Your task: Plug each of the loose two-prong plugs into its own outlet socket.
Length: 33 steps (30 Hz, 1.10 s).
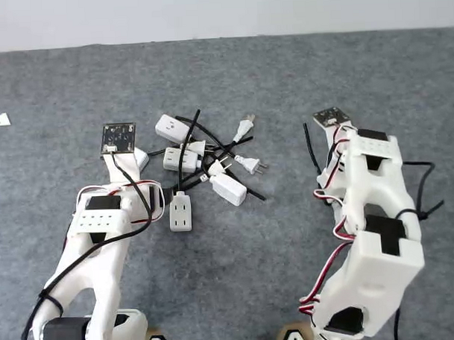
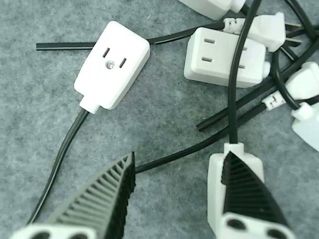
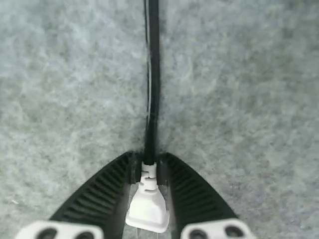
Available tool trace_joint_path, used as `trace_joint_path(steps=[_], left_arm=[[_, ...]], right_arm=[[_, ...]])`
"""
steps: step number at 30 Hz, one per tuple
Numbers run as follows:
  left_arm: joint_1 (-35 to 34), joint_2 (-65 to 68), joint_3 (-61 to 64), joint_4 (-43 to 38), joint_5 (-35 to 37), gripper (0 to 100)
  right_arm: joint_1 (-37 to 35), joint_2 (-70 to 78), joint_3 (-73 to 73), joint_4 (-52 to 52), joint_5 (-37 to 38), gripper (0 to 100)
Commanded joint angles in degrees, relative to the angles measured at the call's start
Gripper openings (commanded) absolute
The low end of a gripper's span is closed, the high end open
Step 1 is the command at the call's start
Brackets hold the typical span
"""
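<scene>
A tangle of white outlet sockets and two-prong plugs on black cords lies mid-table. My left gripper hangs open just above it. One finger overlaps a white socket block, which lies at the tangle's near edge. Farther off are a single socket and a two-socket block crossed by a cord. Loose plugs lie on the tangle's right side. My right gripper is shut on a white plug, low over the mat; its black cord runs straight away.
The grey felt mat covers the table. Two small white scraps lie at the far left edge. Bare mat separates the tangle from the right arm, and the left arm stands just left of the tangle.
</scene>
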<state>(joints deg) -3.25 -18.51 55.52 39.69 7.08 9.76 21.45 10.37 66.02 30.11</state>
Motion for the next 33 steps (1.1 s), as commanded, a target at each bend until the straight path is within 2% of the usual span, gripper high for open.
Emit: trace_joint_path(steps=[1, 5, 13, 19, 24, 28, 33], left_arm=[[-0.1, -1.3, -0.7, -0.4, -0.6, 26], [-0.1, -1.3, -0.7, -0.4, -0.5, 26], [-0.4, -1.3, -1.0, -0.4, 0.0, 26], [-0.5, -1.1, -2.9, 3.0, 4.4, 26], [-0.1, -1.1, -3.2, 3.3, 4.5, 26], [0.8, 1.5, -5.3, 3.6, 6.4, 26], [1.1, 10.1, -13.8, 8.2, 7.9, 26]], right_arm=[[-0.4, 0.3, -2.9, 2.0, -1.5, 1.0], [-0.4, -2.6, -3.0, 3.4, -2.9, 1.0], [-3.3, -20.9, -3.0, 16.7, -3.0, 1.0], [-6.5, -32.3, -2.6, 23.8, -4.8, 1.0], [-13.0, -38.5, -0.9, 28.1, -4.5, 1.0], [-20.7, -42.6, 4.4, 26.9, -4.9, 1.0], [-28.6, -47.1, 9.1, 23.1, -11.3, 1.0]])
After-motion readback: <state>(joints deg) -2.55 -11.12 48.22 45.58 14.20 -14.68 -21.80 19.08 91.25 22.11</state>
